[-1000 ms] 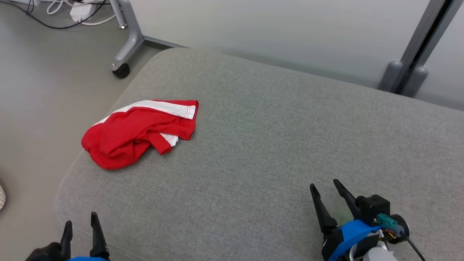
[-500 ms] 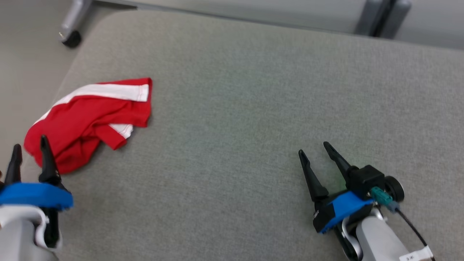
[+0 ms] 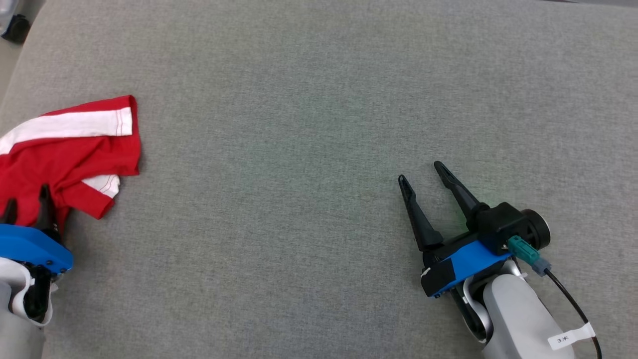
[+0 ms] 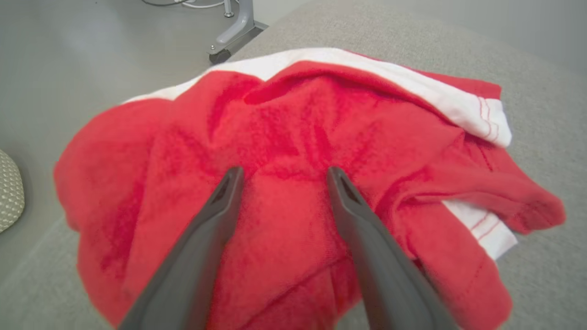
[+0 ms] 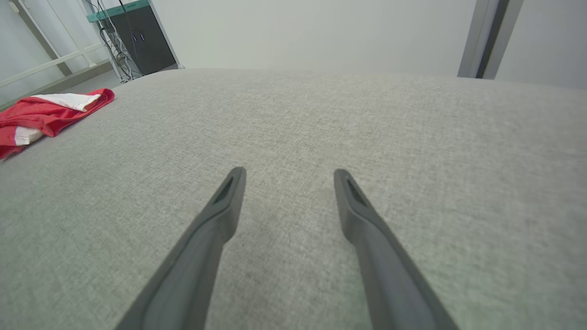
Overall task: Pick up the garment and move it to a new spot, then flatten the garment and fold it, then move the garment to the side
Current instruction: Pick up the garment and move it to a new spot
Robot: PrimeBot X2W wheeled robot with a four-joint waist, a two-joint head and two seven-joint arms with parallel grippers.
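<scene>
Garment [image 3: 65, 149] lies beneath the left gripper [image 4: 284, 169], fingers apart; right gripper [image 3: 419, 170], fingers apart, well away.

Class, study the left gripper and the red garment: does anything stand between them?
Nothing visible does. The left gripper, jaws open, points straight at the crumpled red garment lying on the grey cushion; no other thing lies between them.

The red garment [image 3: 60, 159] runs off the left edge of the head view. The left claw [image 3: 27, 197] hangs over it, fingers apart — touching the cloth or not, I cannot tell. A pale bumpy thing [image 4: 9, 190] is cut by the left wrist view's edge — too little shows to name it
</scene>
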